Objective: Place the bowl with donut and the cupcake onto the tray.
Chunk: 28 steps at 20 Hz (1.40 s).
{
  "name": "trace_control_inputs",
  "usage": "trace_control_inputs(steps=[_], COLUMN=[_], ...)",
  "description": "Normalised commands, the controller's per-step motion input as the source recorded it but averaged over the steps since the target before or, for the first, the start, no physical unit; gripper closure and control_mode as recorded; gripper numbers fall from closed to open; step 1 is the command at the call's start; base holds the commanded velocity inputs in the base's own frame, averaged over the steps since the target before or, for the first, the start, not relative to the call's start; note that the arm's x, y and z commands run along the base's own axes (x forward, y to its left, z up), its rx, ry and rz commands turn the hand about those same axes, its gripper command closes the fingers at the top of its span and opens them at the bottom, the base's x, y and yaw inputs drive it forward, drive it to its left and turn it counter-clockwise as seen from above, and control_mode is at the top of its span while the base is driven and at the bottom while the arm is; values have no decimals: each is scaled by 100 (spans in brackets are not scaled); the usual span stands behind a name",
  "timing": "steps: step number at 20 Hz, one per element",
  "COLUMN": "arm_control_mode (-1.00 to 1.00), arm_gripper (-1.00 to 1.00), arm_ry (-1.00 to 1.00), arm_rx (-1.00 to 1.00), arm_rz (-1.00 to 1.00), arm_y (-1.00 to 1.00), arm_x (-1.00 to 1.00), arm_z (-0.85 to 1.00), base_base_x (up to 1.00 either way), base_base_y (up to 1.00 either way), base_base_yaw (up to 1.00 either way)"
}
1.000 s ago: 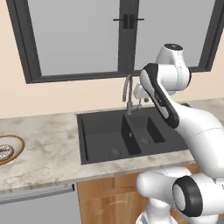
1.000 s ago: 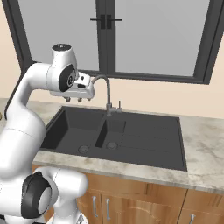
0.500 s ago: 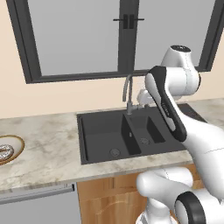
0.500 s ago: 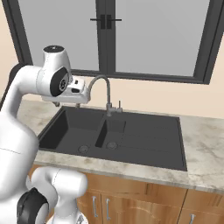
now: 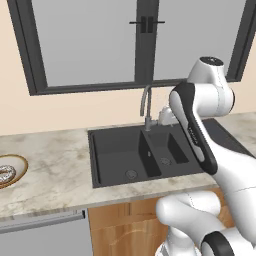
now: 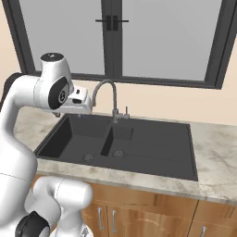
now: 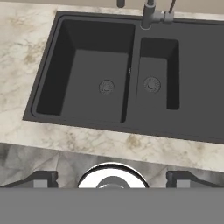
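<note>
Bowl (image 5: 7, 171) at counter's (image 5: 55, 170) left edge, donut (image 5: 4, 175) inside. Black double sink (image 7: 118, 74) with bare basins. Gripper (image 7: 111, 178) fingers spread wide, holding nothing.

No writing, label, brand mark, number or sign can be read anywhere in these pictures.
</note>
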Motion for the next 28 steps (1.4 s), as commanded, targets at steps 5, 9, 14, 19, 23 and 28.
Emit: trace_control_inputs(steps=[5,9,14,19,23,28], arm_control_mode=[100,100,100,100,100,100], arm_gripper=[-100,-100,-100,-100,-100,-100], arm_ry=[0,0,0,0,0,0], arm_rx=[0,0,0,0,0,0], arm_rz=[0,0,0,0,0,0], arm_y=[0,0,0,0,0,0], arm_x=[0,0,0,0,0,0], arm_z=[0,0,0,0,0,0], base_base_x=[-7,-22,-18,-1,3,31], base_base_y=[6,66,49,84,96,83], base_base_yaw=[2,42,38,2,-3,-1])
